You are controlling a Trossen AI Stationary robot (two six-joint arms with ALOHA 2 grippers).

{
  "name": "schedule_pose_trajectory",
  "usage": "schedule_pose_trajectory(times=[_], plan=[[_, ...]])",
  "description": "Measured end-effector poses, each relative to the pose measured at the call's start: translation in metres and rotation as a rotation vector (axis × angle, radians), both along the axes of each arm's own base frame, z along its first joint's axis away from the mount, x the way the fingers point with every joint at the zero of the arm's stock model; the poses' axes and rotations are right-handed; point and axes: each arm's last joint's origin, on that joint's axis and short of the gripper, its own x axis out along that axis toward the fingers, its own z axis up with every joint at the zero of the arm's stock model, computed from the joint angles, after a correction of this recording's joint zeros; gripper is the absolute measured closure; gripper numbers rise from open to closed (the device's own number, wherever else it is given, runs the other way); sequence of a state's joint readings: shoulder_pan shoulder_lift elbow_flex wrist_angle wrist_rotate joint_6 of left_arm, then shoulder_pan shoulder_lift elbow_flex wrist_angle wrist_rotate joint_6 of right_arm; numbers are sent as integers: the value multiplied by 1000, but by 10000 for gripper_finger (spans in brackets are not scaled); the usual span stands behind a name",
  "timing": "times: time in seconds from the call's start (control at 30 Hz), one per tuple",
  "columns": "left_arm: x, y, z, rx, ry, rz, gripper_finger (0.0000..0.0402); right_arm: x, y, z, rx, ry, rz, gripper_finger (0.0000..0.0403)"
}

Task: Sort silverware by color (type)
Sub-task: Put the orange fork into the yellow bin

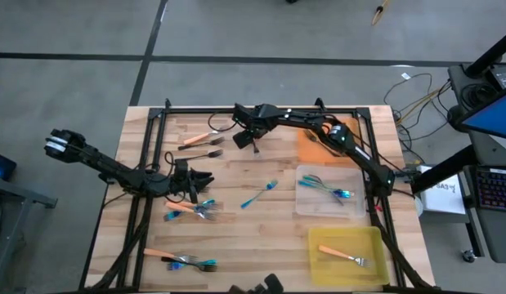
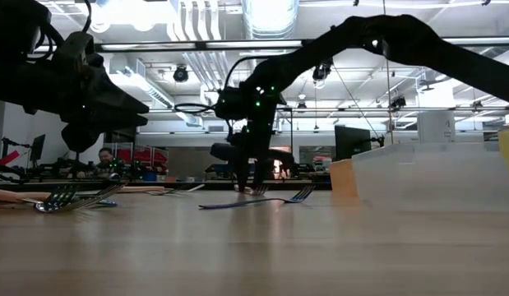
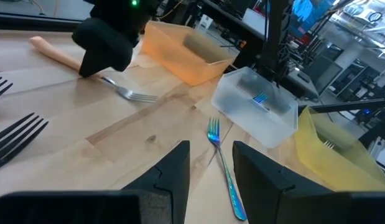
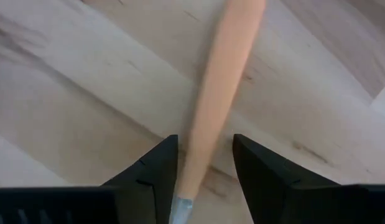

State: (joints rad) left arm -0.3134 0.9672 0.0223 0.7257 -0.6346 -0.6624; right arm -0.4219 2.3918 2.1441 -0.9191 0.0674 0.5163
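1. Front edge of bench (image 1: 261,245): yellow tray (image 1: 318,265) with one orange-handled fork (image 1: 342,256), long axis slanting across the tray. At the front left, a small bunch of orange and blue forks (image 1: 181,260), overlapped and hard to count.
2. Mid bench, left: second bunch of forks (image 1: 195,210), orange and blue handles crossing, tines tangled.
3. Left tool (image 3: 211,146), just behind that bunch, held low over the bench. Fingers (image 3: 173,174) parted, nothing between them, nothing touched.
4. Lone teal fork (image 3: 226,168), ahead of the left tool on bare wood. Long axis diagonal, tines toward the clear tray (image 1: 306,204).
5. Clear tray, right of centre, with a few teal forks inside; number unclear.
6. Dark-handled fork (image 1: 205,153), far left half, lying roughly crosswise.
7. Right tool (image 4: 204,140), far centre, lowered to the bench. Fingers (image 4: 267,180) spread, straddling the handle of an orange fork (image 4: 223,81), not clamped on it. Handle running away past the fingertips; metal neck just visible between the fingers. Tines clear of the tool in the left wrist view; the handle hidden under the tool from above.
8. Orange tray (image 1: 306,143), far right, partly covered by the right arm; contents not discernible.
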Motion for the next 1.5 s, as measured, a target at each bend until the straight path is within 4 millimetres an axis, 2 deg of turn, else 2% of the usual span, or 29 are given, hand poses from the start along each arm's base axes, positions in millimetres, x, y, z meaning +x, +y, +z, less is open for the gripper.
schedule_pose_trajectory(times=[0.23,0.47,0.7,0.8,0.97,1.1,1.2,1.33,1.5], plan=[[-1,0,-2,9,27,0,299,-2,-2,-3,29,2,25,290],[-1,0,-3,10,32,0,299,-5,-4,0,31,16,54,371],[-1,0,-3,7,30,0,299,-18,0,8,72,115,108,373],[-1,0,-4,11,38,-1,299,-24,3,26,63,116,134,373],[-1,0,-4,13,45,0,299,-38,10,78,7,63,195,373],[-1,0,-4,14,46,0,299,-61,20,117,-5,97,244,373],[-1,0,-5,13,49,0,299,-85,29,142,-48,186,236,371],[-1,0,-5,14,52,0,299,-120,41,162,-92,296,187,370],[-1,0,-6,16,59,1,299,-163,62,170,-80,329,163,371]])
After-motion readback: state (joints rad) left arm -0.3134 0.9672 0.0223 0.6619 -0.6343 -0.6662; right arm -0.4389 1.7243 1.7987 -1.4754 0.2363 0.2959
